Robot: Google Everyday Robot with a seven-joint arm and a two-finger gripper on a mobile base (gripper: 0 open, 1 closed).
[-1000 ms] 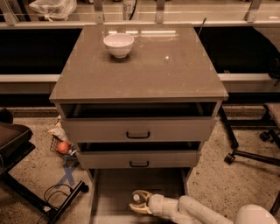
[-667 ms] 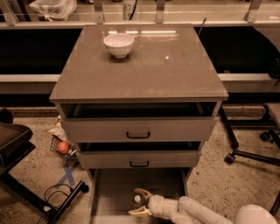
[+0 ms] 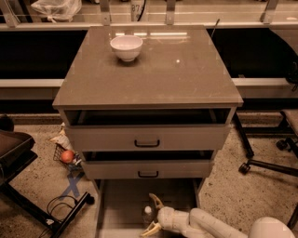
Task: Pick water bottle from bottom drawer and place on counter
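Tool (image 3: pixel 148 214) location: lower centre of the frame, inside the bottom drawer (image 3: pixel 122 201), at the end of the white arm (image 3: pixel 207 224) that enters from the lower right corner. Tool state: spread, with one tan finger above and one below the water bottle (image 3: pixel 147 216) in the frame. Whether either finger touches the bottle cannot be told.

Water bottle location: on the drawer floor between the two fingers, white cap toward the top of the frame. The drawer floor to the left of the bottle is plain and flat.

Directly above in the frame, the middle drawer (image 3: pixel 116 170) and the top drawer (image 3: pixel 102 138) are each pulled partly out. Their fronts, with black handles, project over the rear of the bottom drawer.

The counter (image 3: pixel 158 74) fills the upper centre of the frame. A white bowl (image 3: pixel 126 47) stands in its upper left portion.

Floor, left of the cabinet: an orange ball (image 3: pixel 68 156), a blue tape cross (image 3: pixel 72 186), a black cable (image 3: pixel 55 205) and a black stand leg (image 3: pixel 32 207). Floor, right of the cabinet: a chair base (image 3: pixel 263 163) with casters. A plastic bag (image 3: pixel 56 8) lies at the upper left.
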